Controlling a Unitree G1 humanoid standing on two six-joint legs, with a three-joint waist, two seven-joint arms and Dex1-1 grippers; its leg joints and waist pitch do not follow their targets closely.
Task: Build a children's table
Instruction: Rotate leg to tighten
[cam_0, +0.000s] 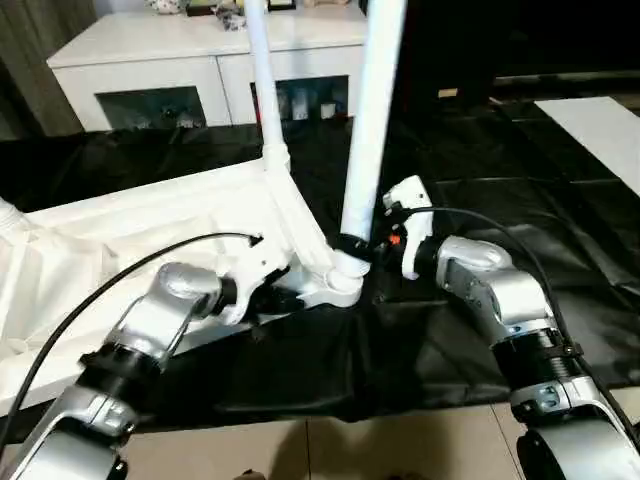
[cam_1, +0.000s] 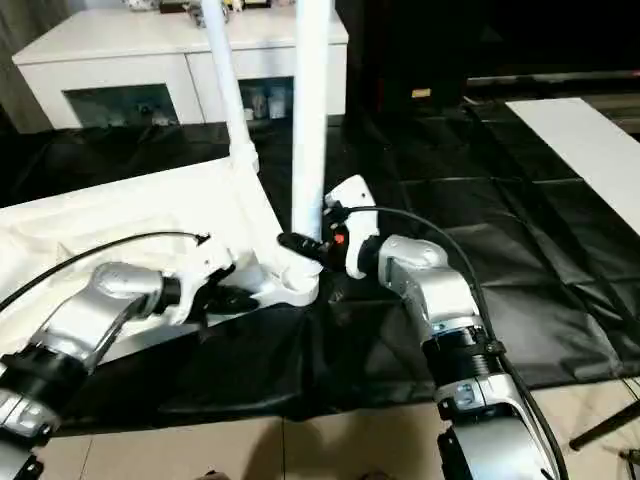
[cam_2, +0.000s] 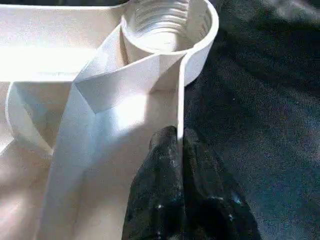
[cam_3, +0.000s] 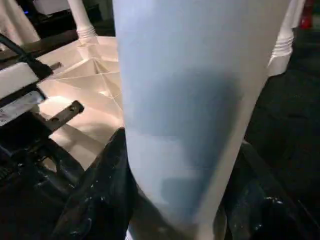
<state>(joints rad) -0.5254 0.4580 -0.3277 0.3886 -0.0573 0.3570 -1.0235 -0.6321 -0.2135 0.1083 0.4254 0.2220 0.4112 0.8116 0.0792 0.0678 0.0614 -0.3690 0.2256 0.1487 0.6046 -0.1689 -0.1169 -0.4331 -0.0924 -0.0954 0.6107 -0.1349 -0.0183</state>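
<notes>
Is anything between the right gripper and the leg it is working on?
Nothing visible: the right gripper already has its fingers around the near leg just above the corner socket.

A home living room, by the look; a white glass-door cabinet (cam_0: 205, 70) with ornaments on top, tiled floor (cam_0: 400, 445), black sheet (cam_0: 520, 210) spread over it.

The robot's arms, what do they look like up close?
Both forearms are rounded silver metal with black ring joints. The left arm and right arm each end in a white housing carrying a gripper with two black fingers. A thin black cable loops along each arm; the right housing bears a small red-orange mark.
</notes>
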